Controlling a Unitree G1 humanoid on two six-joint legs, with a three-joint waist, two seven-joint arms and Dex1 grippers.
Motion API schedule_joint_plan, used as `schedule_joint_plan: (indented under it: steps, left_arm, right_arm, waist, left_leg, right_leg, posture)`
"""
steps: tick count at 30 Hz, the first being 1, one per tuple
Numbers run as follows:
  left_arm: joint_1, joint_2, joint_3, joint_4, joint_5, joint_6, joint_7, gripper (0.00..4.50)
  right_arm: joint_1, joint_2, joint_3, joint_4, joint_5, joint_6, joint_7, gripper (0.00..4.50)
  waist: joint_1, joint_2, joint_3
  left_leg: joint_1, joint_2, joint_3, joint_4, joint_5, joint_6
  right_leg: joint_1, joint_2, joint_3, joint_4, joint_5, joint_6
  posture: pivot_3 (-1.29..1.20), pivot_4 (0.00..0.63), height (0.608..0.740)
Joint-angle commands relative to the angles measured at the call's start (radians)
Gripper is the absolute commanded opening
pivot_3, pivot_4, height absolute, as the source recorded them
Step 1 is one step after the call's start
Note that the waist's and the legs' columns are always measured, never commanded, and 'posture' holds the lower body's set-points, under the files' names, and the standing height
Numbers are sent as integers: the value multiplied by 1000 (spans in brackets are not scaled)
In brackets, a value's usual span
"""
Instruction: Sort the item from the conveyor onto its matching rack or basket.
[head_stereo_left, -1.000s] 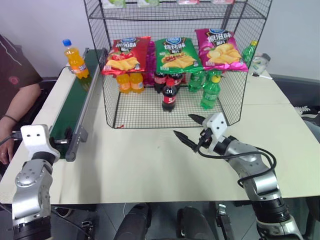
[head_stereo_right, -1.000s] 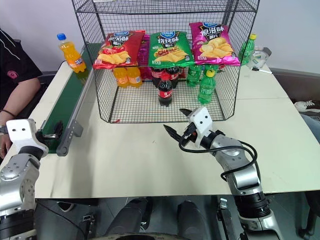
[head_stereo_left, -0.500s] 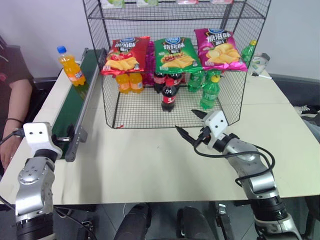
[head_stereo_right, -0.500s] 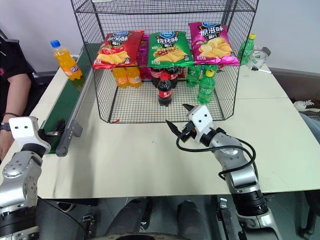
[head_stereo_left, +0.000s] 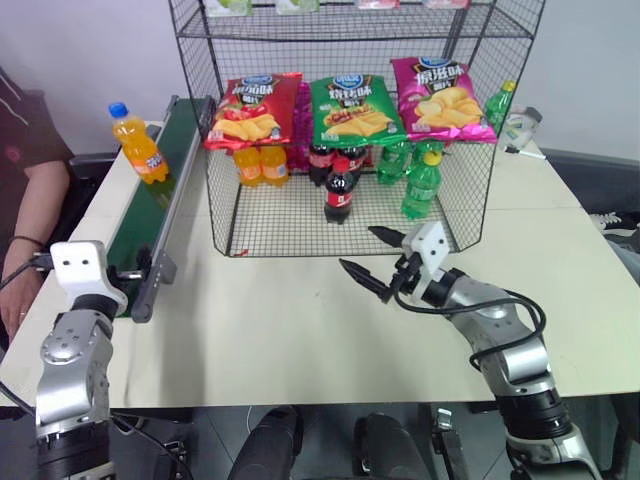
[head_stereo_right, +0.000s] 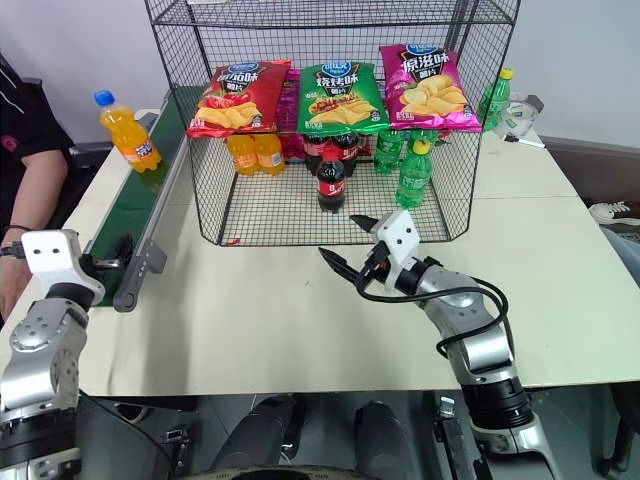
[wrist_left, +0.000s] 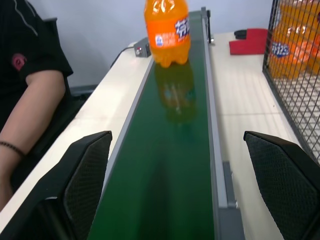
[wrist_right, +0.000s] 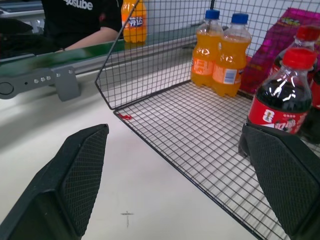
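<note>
The item, an orange soda bottle (head_stereo_left: 140, 146) with a blue cap, stands upright on the far part of the dark-green conveyor (head_stereo_left: 148, 215) along the table's left side. My left gripper (wrist_left: 177, 142) is open at the belt's near end, pointing along it, with the bottle (wrist_left: 167, 30) well ahead of its fingers. The black wire rack's basket (head_stereo_left: 290, 218) stands mid-table, its front side open. My right gripper (head_stereo_left: 360, 250) hovers open just before that front edge and holds nothing.
A person's arm (head_stereo_left: 40, 210) rests left of the conveyor. In the basket stand two orange bottles (wrist_right: 220, 55), cola bottles (head_stereo_left: 338, 190) and green bottles (head_stereo_left: 420, 185). Chip bags (head_stereo_left: 350, 108) lie on the shelf above. A green bottle (head_stereo_left: 498, 105) stands at the back right.
The orange bottle has ridden a little way along the belt toward the near end. The person's arm has stayed in about the same place. Both grippers have stayed in place.
</note>
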Motion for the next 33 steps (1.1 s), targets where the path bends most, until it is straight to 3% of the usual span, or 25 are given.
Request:
schedule_joint_plan:
  steps: [1,33]
  left_arm:
    - [-9,3,16,-8,2,-12,16,4420]
    - [-38,1,34,-2,-6,-12,74,4420]
  right_arm:
    - [-18,7,1,-32,2,-19,0,4500]
    - [-21,12,24,-27,-10,-19,0,4500]
  waist:
    - [0,0,0]
    - [0,0,0]
  left_leg:
    - [0,0,0,0,0,0]
    - [0,0,0,0,0,0]
  right_leg:
    - [0,0,0,0,0,0]
    - [0,0,0,0,1,2]
  posture:
    - [0,150,740]
    - [0,150,740]
